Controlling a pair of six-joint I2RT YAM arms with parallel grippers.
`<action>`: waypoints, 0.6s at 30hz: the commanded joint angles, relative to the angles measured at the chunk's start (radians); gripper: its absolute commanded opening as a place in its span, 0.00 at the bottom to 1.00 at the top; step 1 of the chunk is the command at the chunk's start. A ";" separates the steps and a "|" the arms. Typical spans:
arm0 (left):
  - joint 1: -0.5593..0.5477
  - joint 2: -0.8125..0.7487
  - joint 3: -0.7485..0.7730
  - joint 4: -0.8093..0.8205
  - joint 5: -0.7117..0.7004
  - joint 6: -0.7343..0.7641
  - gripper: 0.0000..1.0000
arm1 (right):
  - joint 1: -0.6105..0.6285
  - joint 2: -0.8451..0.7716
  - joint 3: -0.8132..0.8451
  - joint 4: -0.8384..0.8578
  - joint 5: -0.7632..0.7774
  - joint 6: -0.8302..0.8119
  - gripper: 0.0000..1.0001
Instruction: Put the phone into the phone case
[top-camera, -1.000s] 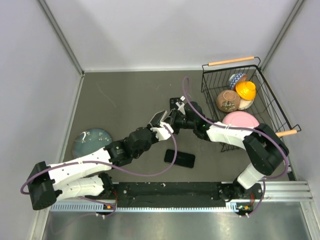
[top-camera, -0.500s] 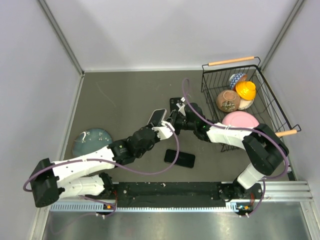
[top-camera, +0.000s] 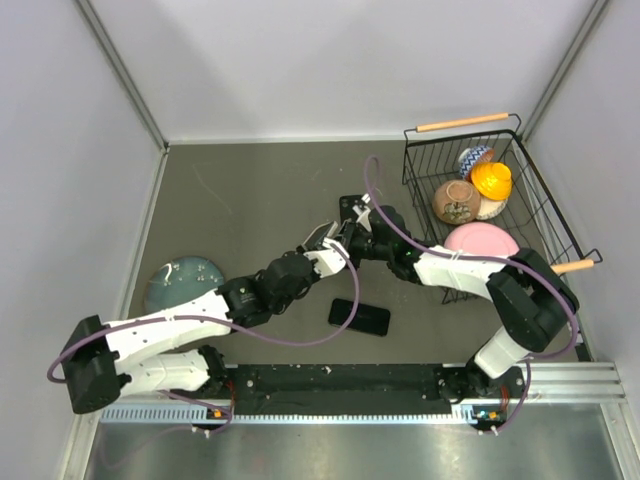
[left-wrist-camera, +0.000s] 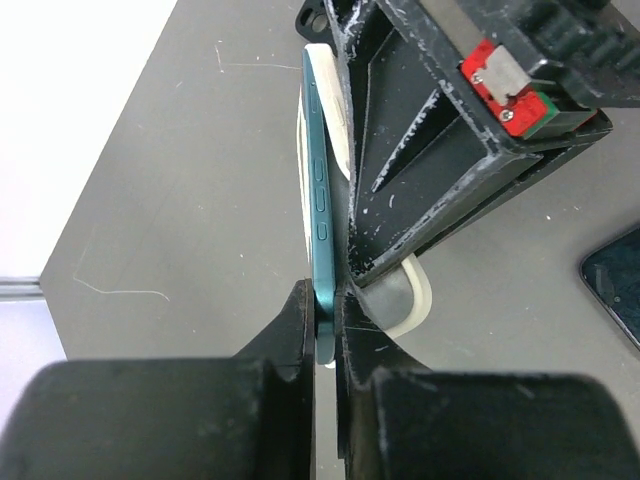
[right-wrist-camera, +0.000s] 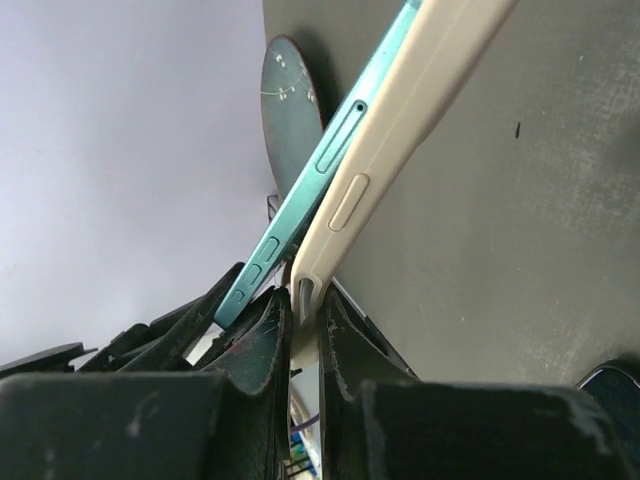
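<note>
Top view: two arms reach from the bottom edge and meet at the centre of the grey table (top-camera: 250, 190). The left gripper (top-camera: 322, 243) and right gripper (top-camera: 347, 238) are almost touching; what they hold is too small to make out from here. A dark phone (top-camera: 359, 316) lies flat below them. A round plate (top-camera: 183, 282) sits at the left, and a wire basket (top-camera: 520, 175) of bowls is at the upper right.

Left wrist view: the left gripper (left-wrist-camera: 322, 300) is clamped on the bottom edge of a teal phone (left-wrist-camera: 318, 200), which stands edge-on with its side buttons showing. A cream phone case (left-wrist-camera: 335, 120) lies just behind it, against the right arm's black fingers.

Right wrist view: the right gripper (right-wrist-camera: 303, 300) is pinched closed on the case's lower edge. The phone leans against the case, seemingly meeting it toward the upper right and gapped away lower down, not seated inside.
</note>
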 joint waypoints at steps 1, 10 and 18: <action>0.040 -0.067 0.021 -0.020 -0.082 0.001 0.00 | 0.010 -0.047 0.021 0.032 -0.064 -0.080 0.00; 0.130 -0.110 0.069 -0.112 -0.065 0.004 0.00 | 0.013 0.054 0.003 0.000 -0.082 -0.129 0.00; 0.157 -0.124 0.069 -0.129 -0.070 -0.012 0.00 | 0.013 0.168 0.041 -0.004 -0.094 -0.176 0.00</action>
